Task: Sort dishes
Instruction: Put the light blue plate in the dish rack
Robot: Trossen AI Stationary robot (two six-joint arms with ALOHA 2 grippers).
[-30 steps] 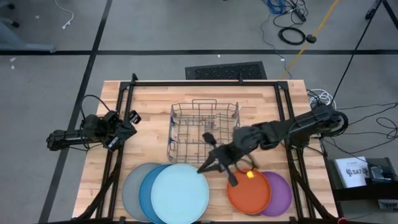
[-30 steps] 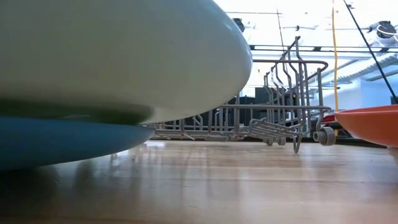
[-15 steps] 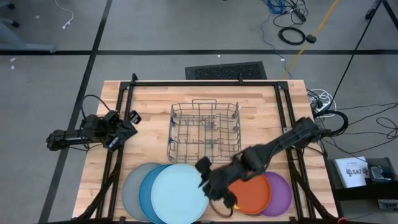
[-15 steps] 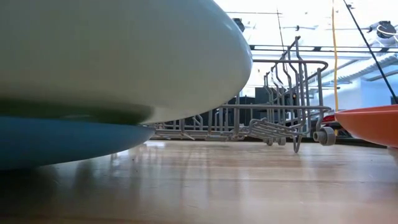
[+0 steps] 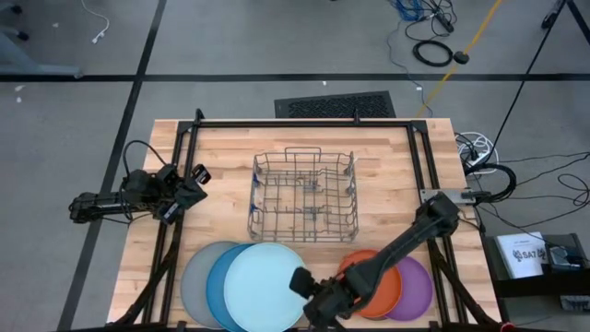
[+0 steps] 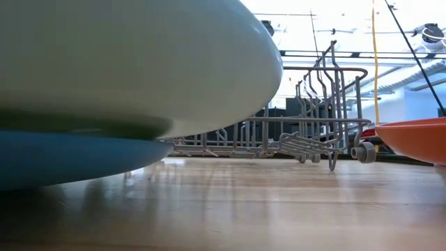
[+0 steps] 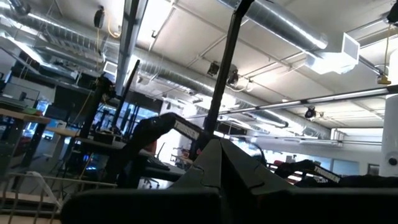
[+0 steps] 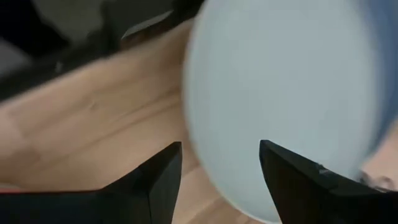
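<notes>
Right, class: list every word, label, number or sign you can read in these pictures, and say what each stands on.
None can be read for certain.
White box beside the table: dark print, too small to read.
Plates, such as the pale blue plate, and the wire rack: no markings visible.

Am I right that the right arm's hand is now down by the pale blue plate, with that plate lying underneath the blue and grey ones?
Not quite. The high view shows the pale blue plate on top of the stack, overlapping the blue plate, which overlaps the grey plate. The right hand is indeed beside its edge, fingers open in the right wrist view.
</notes>
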